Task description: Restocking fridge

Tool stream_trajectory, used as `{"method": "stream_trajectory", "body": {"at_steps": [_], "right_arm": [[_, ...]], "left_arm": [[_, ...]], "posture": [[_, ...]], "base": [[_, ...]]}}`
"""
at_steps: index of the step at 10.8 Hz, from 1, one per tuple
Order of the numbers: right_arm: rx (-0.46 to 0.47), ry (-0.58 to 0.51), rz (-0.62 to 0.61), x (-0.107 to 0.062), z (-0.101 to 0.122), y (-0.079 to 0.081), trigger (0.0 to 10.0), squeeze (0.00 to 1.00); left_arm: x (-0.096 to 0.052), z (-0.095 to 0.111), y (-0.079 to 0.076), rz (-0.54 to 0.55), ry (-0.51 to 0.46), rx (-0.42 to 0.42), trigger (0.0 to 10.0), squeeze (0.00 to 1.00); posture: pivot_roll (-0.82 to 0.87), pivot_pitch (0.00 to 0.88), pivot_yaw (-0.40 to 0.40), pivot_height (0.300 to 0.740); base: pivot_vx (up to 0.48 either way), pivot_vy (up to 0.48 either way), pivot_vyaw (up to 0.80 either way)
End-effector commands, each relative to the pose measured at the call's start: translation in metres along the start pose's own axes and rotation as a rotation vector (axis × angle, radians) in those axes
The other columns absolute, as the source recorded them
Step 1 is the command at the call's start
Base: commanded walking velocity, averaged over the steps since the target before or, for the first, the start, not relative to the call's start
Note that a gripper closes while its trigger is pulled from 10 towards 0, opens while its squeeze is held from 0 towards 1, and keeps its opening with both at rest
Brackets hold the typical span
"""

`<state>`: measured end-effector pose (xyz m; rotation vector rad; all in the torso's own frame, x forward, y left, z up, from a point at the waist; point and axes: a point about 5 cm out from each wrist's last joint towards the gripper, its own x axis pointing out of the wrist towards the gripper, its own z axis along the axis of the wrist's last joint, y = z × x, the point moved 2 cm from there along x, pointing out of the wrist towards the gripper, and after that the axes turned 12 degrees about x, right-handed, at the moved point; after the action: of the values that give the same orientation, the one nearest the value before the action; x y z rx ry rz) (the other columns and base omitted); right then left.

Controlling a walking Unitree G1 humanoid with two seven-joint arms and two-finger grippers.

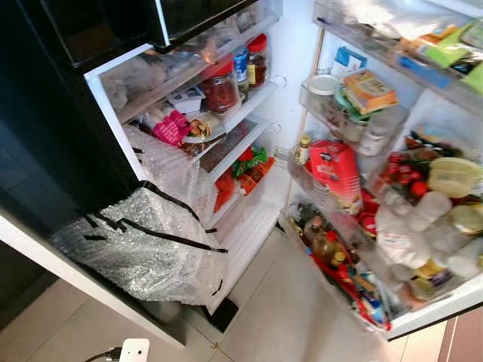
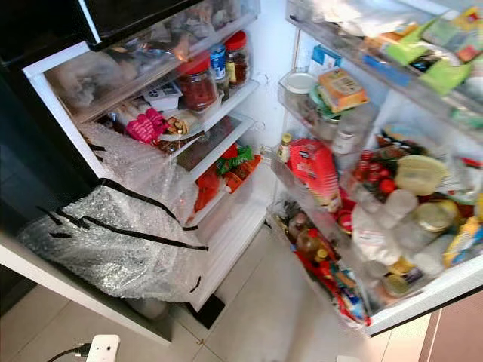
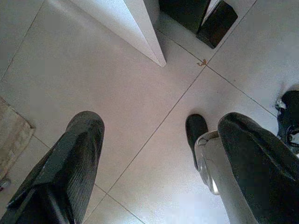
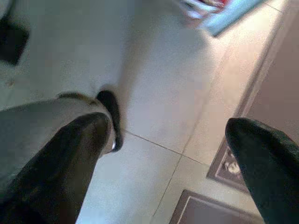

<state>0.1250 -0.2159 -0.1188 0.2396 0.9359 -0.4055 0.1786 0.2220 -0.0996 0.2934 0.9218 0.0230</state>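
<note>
Head views: The open white fridge [image 1: 260, 219] stands ahead with its door swung to the right. A red-lidded glass jar of dark red preserve [image 1: 220, 89] sits on an upper white shelf, with a second red-lidded jar [image 1: 257, 60] and a blue-labelled can [image 1: 241, 66] just beside it. On the same shelf lies a pink packet [image 1: 170, 127]. A lower shelf carries a green and orange packet [image 1: 250, 167]. A sheet of clear bubble wrap crossed by black tape [image 1: 143, 245] covers the lower left front of the fridge. The door racks [image 1: 423, 313] are crowded: a red printed bag [image 1: 336, 173], an orange and yellow box [image 1: 369, 90], a pale yellow lidded tub [image 1: 453, 177], and an amber bottle [image 1: 325, 246] in the lowest rack. A white plug adapter [image 1: 134, 350] lies on the pale tiled floor [image 1: 287, 317].

Left wrist view: The left gripper [image 3: 163, 154] hangs over the tiled floor, its two black fingers [image 3: 70, 163] spread wide apart and holding nothing. The white bottom corner of the fridge [image 3: 140, 32] lies beyond them.

Right wrist view: The right gripper [image 4: 168, 149] points at the floor, fingers [image 4: 266, 158] likewise spread open and empty. A dark patterned mat [image 4: 224, 186] lies close by.
</note>
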Motion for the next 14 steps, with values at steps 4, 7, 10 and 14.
{"method": "stream_trajectory", "body": {"at_steps": [4, 7, 10, 14], "right_arm": [[0.248, -0.098, -0.303, -0.011, -0.010, -0.017, 10.0, 0.00], [0.315, -0.443, -0.531, -0.017, 0.062, -0.059, 10.0, 0.00], [0.316, -0.440, -0.565, -0.016, 0.070, -0.075, 10.0, 0.00], [0.319, -0.446, -0.575, -0.017, 0.069, -0.080, 10.0, 0.00]], "left_arm": [[-0.001, -0.009, -0.001, -0.014, 0.040, 0.015, 10.0, 0.00], [-0.001, -0.007, 0.000, -0.011, 0.036, 0.015, 10.0, 0.00], [-0.001, -0.009, -0.001, -0.013, 0.044, 0.010, 10.0, 0.00], [-0.001, -0.009, -0.002, -0.015, 0.047, 0.012, 10.0, 0.00]], "posture": [[-0.08, 0.116, 0.062, 0.740], [-0.08, 0.119, 0.061, 0.740], [-0.07, 0.116, 0.056, 0.740], [-0.08, 0.118, 0.056, 0.740]], "base": [[0.000, 0.000, 0.00], [0.000, 0.000, 0.00], [0.000, 0.000, 0.00], [0.000, 0.000, 0.00]]}}
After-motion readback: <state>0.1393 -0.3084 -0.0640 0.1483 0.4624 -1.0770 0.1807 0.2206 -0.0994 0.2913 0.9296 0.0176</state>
